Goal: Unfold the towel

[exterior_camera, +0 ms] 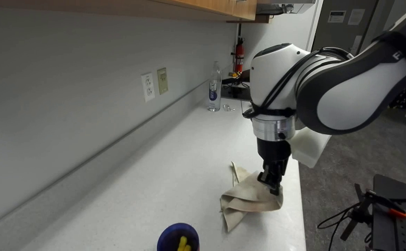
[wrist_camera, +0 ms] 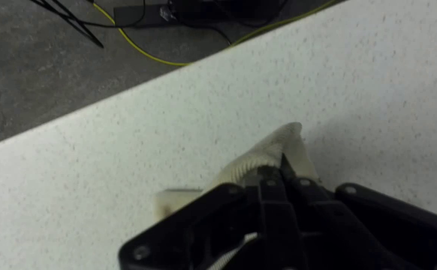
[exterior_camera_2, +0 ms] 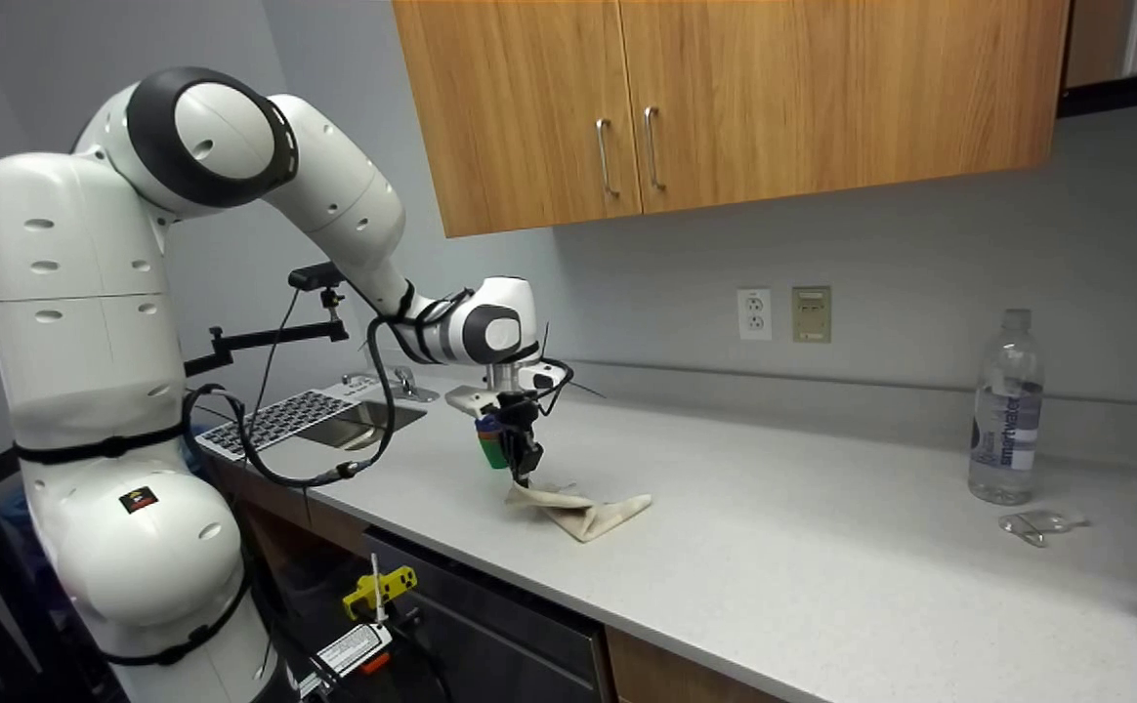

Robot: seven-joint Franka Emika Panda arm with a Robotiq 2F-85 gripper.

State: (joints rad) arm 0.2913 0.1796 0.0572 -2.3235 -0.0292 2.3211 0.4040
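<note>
The black fingers [wrist_camera: 276,210] are pinching one end of the tan towel [exterior_camera: 250,197]. The towel is lying on the white counter [exterior_camera: 136,195], folded, with the pinched end sticking up. In an exterior view, a blue cup [exterior_camera: 170,230] is standing at eight o'clock from the towel, and a clear bottle [exterior_camera: 215,94] is standing near eleven o'clock.

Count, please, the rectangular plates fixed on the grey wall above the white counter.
2: the white rectangular outlet plate and, to its right in both exterior views, the beige rectangular plate. The black-and-white robot arm may hide others.
</note>
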